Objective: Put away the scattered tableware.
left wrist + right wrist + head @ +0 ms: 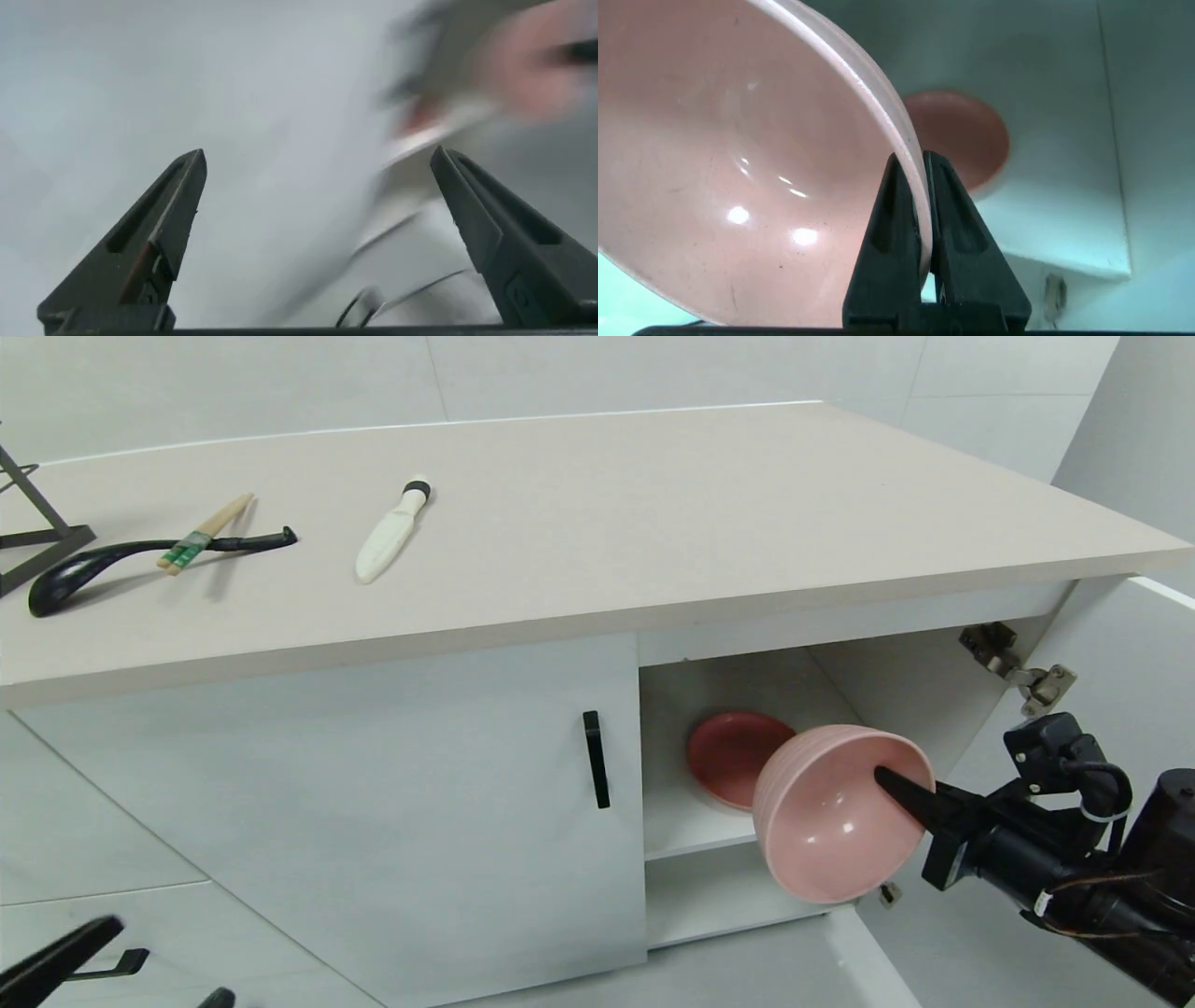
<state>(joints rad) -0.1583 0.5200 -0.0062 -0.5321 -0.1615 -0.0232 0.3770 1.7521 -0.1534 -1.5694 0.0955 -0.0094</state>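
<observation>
the right arm comes in low from the robot's right, its forearm roughly level and pointing into the open cupboard (840, 681) under the countertop (653, 523). the right gripper (894, 780) is clamped on the rim of the pink bowl (826, 835), one finger inside the bowl and the other behind the wall; the right wrist view shows both fingers (895, 224) pinching that rim (878, 103). the bowl hangs in the air just in front of the cupboard opening, tipped on its side, mouth facing back toward the robot and its right, ribbed outside turned toward the shelf (686, 826). a red plate (730, 756) lies on that shelf behind the bowl.

the left gripper (168, 959) sits low at the robot's left, jaws wide apart and holding nothing, its fingers (159, 233) spread.

on the countertop's left part lie a black ladle (121, 560), long axis across the counter with its scoop to the left, chopsticks (205, 532) crossing its handle, and a white knife (390, 534) angled from near-left to far-right
</observation>
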